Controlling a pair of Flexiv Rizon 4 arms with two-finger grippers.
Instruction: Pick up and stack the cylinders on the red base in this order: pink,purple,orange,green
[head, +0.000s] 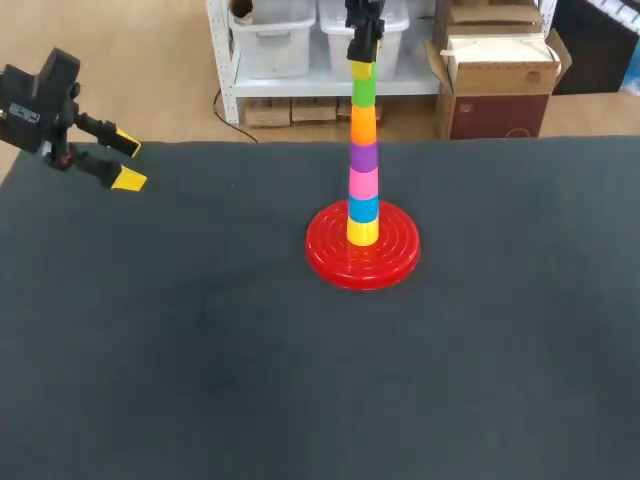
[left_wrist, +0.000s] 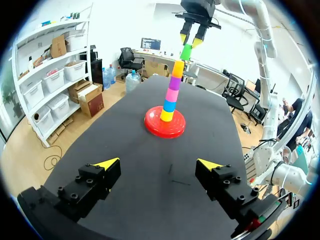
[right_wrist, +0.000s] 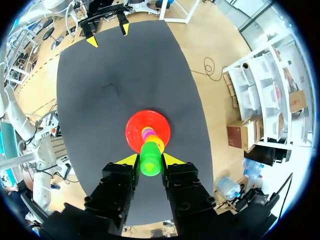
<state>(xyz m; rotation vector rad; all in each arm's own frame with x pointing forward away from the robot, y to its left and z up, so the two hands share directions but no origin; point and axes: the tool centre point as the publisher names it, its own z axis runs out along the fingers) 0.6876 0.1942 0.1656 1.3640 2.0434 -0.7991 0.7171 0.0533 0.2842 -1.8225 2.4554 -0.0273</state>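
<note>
On the red base (head: 335, 262) stands a tall stack, from the bottom: yellow, blue, pink cylinder (head: 363, 183), purple cylinder (head: 363, 156), orange cylinder (head: 363, 122). The green cylinder (head: 363, 92) is on top of the orange one, and in the left wrist view the green cylinder (left_wrist: 186, 51) leans slightly. My right gripper (head: 362, 70) comes straight down from above and is shut on the green cylinder's (right_wrist: 150, 159) upper part, with a yellow tip at each side. My left gripper (head: 128, 163) hangs open and empty at the far left corner of the table, well away from the stack.
The black table top (head: 200, 350) spreads all around the base with nothing else on it. In the left wrist view my left gripper (left_wrist: 159, 163) faces the stack and the right gripper (left_wrist: 190, 41) from across the table.
</note>
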